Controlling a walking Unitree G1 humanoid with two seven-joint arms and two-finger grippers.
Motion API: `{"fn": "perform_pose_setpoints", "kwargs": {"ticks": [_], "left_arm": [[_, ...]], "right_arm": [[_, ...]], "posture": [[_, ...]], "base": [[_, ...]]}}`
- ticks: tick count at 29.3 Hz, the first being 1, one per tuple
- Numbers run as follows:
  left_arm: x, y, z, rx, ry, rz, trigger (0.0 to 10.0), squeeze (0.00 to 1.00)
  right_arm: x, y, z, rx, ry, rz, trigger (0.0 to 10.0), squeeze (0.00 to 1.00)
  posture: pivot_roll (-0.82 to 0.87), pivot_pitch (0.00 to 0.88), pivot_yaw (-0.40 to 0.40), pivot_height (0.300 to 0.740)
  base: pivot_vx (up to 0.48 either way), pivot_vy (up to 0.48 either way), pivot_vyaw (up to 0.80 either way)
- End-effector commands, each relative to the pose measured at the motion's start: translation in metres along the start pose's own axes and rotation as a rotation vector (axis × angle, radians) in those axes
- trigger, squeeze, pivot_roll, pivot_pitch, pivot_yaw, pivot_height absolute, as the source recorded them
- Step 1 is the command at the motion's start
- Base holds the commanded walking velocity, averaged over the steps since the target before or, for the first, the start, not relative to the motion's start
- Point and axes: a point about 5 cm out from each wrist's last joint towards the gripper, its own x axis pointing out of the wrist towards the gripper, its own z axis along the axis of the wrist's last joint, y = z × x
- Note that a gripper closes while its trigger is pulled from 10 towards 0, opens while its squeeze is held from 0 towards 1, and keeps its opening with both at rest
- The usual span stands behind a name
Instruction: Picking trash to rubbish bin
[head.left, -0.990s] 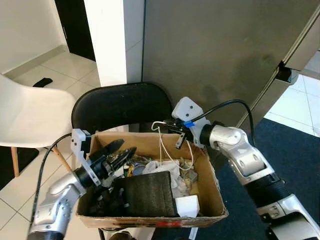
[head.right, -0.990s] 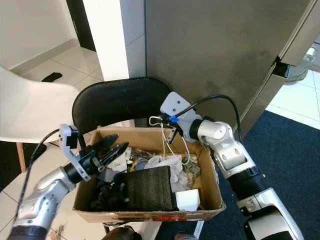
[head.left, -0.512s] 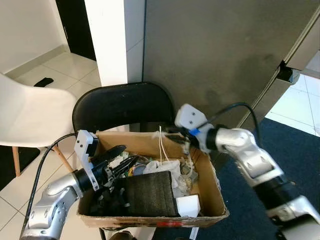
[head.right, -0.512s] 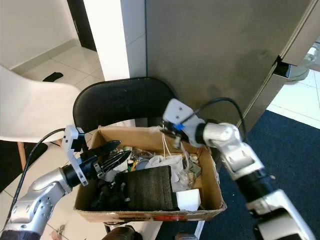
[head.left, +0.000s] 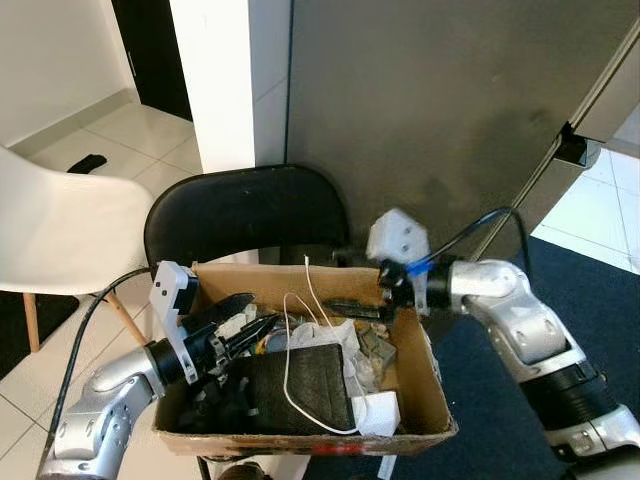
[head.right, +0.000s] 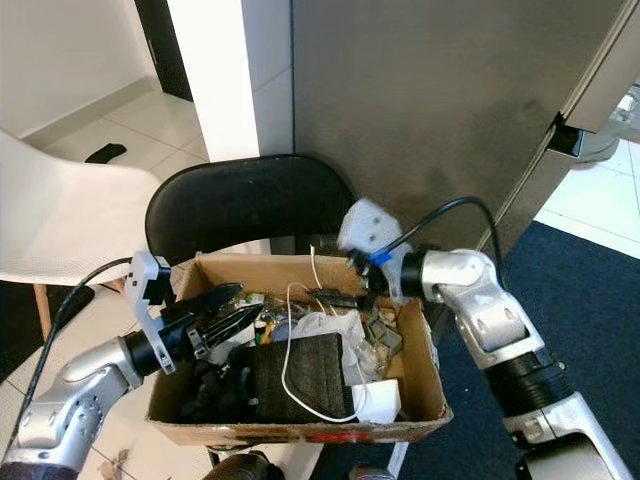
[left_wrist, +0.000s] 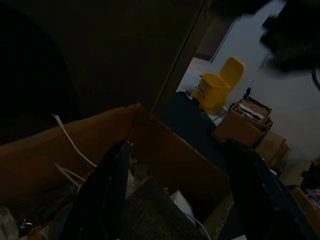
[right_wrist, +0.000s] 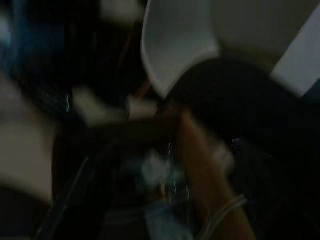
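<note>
In the left eye view, the left gripper (head.left: 243, 322) reaches over the left rim of the box (head.left: 420, 375), its fingers (head.left: 232, 303) spread a little and holding nothing. The right gripper (head.left: 350, 306) reaches in over the box's back right corner, fingers spread wide apart and holding nothing. The box rests on a black chair (head.left: 245, 210) and holds trash: a dark foam block (head.left: 305, 385) at its middle, a white wire (head.left: 290, 370) looped across the block, crumpled paper (head.left: 340, 335) behind it, and a white cube (head.left: 378, 410) at the front right. A white chair (head.left: 60, 235) stands left of the box, a grey panel (head.left: 440, 110) behind it. The right eye view gives the same scene, with the wire (head.right: 290, 365) curling up toward the box's back wall. The left wrist view looks between its two spread fingers (left_wrist: 102, 192) into the box, and beyond it shows a yellow bin (left_wrist: 217, 85) and cartons (left_wrist: 245, 120). The right wrist view is dark and blurred; a pale chair shape (right_wrist: 175, 45) can be made out.
</note>
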Motion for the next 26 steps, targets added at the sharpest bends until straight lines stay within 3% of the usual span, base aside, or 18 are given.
{"fn": "perform_pose_setpoints", "kwargs": {"ticks": [1, 5, 7, 12, 18, 26], "left_arm": [[0.001, 0.002, 0.006, 0.038, -0.018, 0.021, 10.0, 0.0], [0.012, 0.015, 0.018, 0.032, -0.101, 0.156, 10.0, 0.0], [0.019, 0.019, 0.024, 0.05, -0.139, 0.232, 10.0, 0.0], [0.031, 0.018, 0.031, 0.074, -0.184, 0.313, 10.0, 0.0], [0.043, 0.018, 0.035, 0.066, -0.211, 0.37, 10.0, 0.0], [0.048, 0.022, 0.036, 0.092, -0.186, 0.411, 10.0, 0.0]], "right_arm": [[-0.002, -0.007, 0.004, 0.052, -0.065, -0.058, 10.0, 0.0], [0.008, -0.02, 0.009, 0.21, -0.249, -0.244, 10.0, 0.0], [0.018, -0.017, 0.01, 0.259, -0.297, -0.284, 10.0, 0.0], [0.033, -0.002, 0.008, 0.285, -0.32, -0.255, 10.0, 0.0], [0.036, -0.011, -0.006, 0.385, -0.312, -0.348, 10.0, 0.0], [0.037, -0.013, -0.01, 0.408, -0.315, -0.382, 10.0, 0.0]], "posture": [[0.04, 0.0, -0.03, 0.74], [0.04, 0.0, -0.028, 0.74], [0.03, 0.0, -0.027, 0.74], [0.03, 0.0, -0.027, 0.74], [0.03, 0.0, -0.031, 0.74], [0.03, 0.0, -0.031, 0.74]], "base": [[0.0, 0.0, 0.0], [0.0, 0.0, 0.0], [0.0, 0.0, 0.0], [0.0, 0.0, 0.0], [0.0, 0.0, 0.0], [-0.206, 0.0, 0.0]]}}
